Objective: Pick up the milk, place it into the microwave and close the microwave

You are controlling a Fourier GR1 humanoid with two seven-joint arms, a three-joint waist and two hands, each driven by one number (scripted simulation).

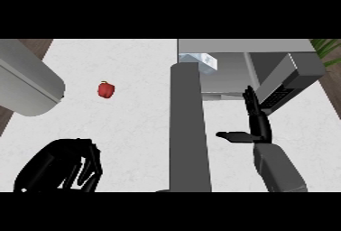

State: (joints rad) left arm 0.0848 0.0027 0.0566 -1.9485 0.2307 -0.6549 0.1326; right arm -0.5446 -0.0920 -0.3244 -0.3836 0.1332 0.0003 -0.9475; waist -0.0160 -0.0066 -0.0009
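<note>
The milk carton (pixel 202 61), white with a pale blue side, stands inside the open microwave (pixel 248 46) at the left of its cavity. The microwave's door (pixel 188 131) is swung wide open and runs as a long grey slab from the cavity down the middle of the view. My right hand (pixel 258 124) is open just right of the door, in front of the cavity, fingers straight and pointing at the microwave, thumb out to the left. It holds nothing and is apart from the milk. My left hand (pixel 61 168) rests at the lower left with relaxed fingers.
A red bell pepper (pixel 106 89) lies on the white counter (pixel 126 122) at the left. A large grey rounded appliance (pixel 28 85) fills the upper left corner. The microwave's control panel (pixel 285 92) faces my right hand. Green leaves (pixel 327 50) show at the upper right.
</note>
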